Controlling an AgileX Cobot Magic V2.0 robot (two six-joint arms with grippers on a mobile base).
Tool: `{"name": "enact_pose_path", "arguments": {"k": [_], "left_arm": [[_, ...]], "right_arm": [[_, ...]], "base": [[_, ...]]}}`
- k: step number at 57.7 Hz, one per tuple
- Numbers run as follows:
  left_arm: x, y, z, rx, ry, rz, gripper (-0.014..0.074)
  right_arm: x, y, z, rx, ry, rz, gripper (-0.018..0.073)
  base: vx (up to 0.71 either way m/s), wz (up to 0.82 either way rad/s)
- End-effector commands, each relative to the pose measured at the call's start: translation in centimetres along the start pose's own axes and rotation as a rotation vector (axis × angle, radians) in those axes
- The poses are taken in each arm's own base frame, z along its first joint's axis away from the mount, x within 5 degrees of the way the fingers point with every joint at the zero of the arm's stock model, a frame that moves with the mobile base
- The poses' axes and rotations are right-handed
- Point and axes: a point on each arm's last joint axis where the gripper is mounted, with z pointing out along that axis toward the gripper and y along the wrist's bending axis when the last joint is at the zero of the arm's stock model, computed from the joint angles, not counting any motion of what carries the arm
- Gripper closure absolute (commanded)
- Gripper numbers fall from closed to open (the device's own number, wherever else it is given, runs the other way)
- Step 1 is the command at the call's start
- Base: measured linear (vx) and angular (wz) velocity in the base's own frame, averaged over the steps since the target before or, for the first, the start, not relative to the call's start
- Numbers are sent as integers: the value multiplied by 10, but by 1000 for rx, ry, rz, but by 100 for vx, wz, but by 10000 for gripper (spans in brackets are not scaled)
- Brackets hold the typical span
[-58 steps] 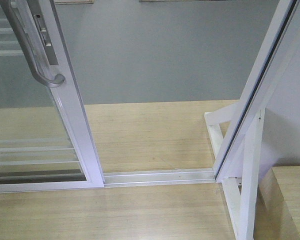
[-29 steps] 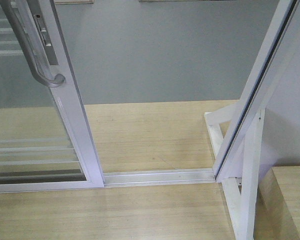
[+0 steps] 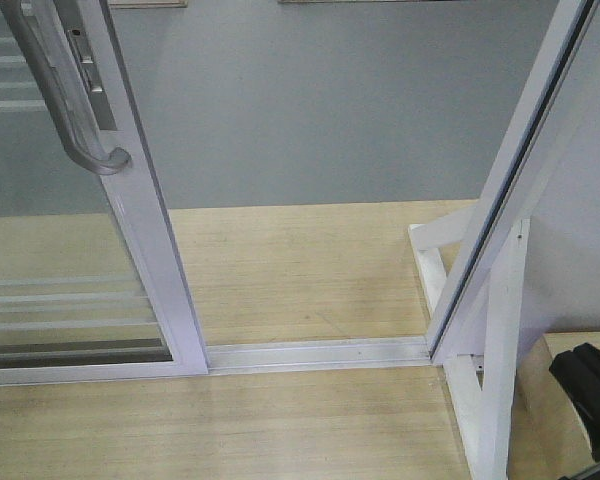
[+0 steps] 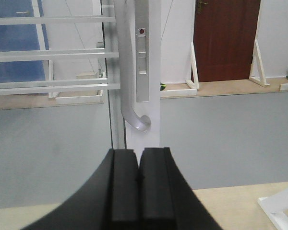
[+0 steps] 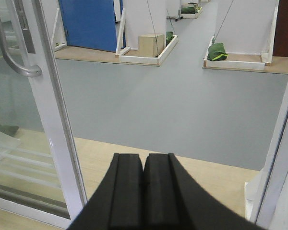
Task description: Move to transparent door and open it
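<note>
Both my jaws pressed together, empty. White-framed clear-glass sliding door stands left; its curved silver handle seems untouched.

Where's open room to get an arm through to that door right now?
The gap between the transparent door edge and the slanted frame post is free, above the floor track. Tight spots: around the handle, and lower right by the brace.
</note>
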Motion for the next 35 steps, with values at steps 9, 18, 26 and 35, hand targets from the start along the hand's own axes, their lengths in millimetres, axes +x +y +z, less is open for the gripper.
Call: {"name": "enact_pose_path", "arguments": {"k": [9, 18, 26, 35], "left_arm": [[2, 2, 0, -17, -63, -5, 602], [2, 2, 0, -17, -63, -5, 602], [2, 2, 0, -17, -63, -5, 602], [2, 2, 0, -17, -63, -5, 602]], "right_arm": [[2, -2, 1, 17, -57, -41, 564], [3, -6, 0, 89, -52, -36, 564], [3, -10, 0, 159, -54, -26, 564], [3, -10, 0, 168, -54, -25, 564]], "base": [[0, 0], [0, 0], [0, 0], [0, 0]]}}
